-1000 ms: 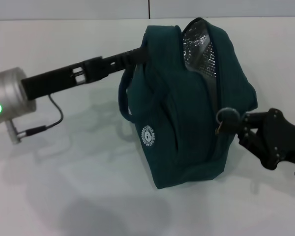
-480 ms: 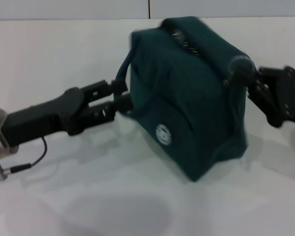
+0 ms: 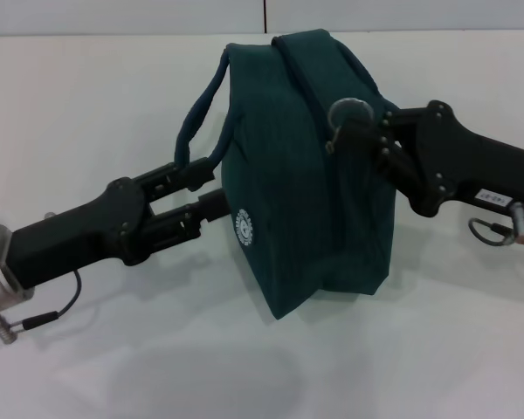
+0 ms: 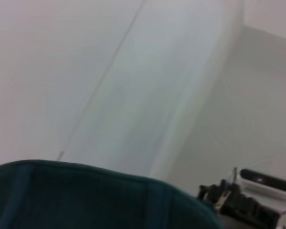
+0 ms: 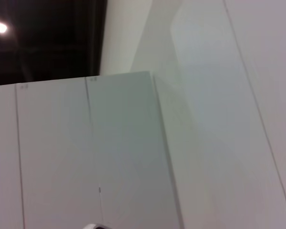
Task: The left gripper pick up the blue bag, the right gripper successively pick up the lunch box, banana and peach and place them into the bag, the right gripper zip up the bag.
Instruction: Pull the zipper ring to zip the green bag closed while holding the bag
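You now see the blue bag (image 3: 310, 175) standing upright on the white table (image 3: 87, 105), its top seam running away from you with no silver lining showing, whereas a second ago the mouth gaped and the foil was plain; judge from that that the zip is drawn most of the way, if not fully, along the top. The right gripper (image 3: 354, 131) has travelled from the bag's near lower end up to its upper right side, and its fingers are pinched on the metal ring pull (image 3: 347, 118) at the top edge. The left gripper (image 3: 205, 188) has dropped from the bag's upper rim to its left flank, where it sits against the fabric near one loop handle (image 3: 196, 122) and just above the round white logo (image 3: 243, 227); its two fingers are wide open with only empty space between them, so they are not gripping it. The lunch box, banana and peach are nowhere in view, so they are most likely inside. Your left wrist view shows the bag's top edge and the right gripper. What remains, it seems, is confirming closure and releasing the pull.
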{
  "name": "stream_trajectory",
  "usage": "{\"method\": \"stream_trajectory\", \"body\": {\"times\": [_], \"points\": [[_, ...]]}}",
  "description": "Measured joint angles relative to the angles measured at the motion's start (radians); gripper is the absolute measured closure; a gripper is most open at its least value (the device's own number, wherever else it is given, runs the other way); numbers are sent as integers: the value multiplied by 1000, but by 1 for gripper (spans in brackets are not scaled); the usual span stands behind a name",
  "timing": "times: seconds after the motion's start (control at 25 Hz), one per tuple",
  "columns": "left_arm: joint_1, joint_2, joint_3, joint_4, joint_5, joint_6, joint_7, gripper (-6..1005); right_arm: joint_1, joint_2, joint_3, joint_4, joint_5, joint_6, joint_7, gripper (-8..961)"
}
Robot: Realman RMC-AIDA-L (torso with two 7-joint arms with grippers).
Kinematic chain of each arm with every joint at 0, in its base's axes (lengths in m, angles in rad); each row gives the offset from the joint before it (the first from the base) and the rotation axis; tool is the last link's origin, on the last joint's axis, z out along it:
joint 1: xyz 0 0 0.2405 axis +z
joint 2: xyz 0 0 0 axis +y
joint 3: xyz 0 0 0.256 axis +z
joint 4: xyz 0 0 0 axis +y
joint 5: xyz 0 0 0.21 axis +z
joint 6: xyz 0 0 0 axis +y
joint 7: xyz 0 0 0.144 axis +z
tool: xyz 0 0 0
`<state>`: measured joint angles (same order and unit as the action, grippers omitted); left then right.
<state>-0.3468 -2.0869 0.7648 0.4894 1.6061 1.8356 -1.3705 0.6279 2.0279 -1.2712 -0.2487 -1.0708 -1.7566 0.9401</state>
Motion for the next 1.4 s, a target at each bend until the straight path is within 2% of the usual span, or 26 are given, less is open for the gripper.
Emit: {"method": "stream_trajectory", "body": {"times": [0.24, 0.52, 0.8, 0.92, 1.4], "points": [[6, -1, 7, -12, 5, -75, 52, 268, 18, 0, -5, -3, 1, 40, 0, 915], [-6, -1, 8, -30, 8, -71, 69, 268, 55, 0, -11, -9, 1, 72, -6, 912], [-11, 2, 7, -39, 4, -10, 62, 269, 77, 0, -13, -10, 2, 85, -11, 909], [-10, -2, 1, -44, 0, -33, 71, 271, 90, 0, -13, -11, 2, 93, -12, 908], [-93, -5, 4, -124, -2, -156, 101, 286, 102, 0, -13, -11, 3, 109, -12, 904]]}}
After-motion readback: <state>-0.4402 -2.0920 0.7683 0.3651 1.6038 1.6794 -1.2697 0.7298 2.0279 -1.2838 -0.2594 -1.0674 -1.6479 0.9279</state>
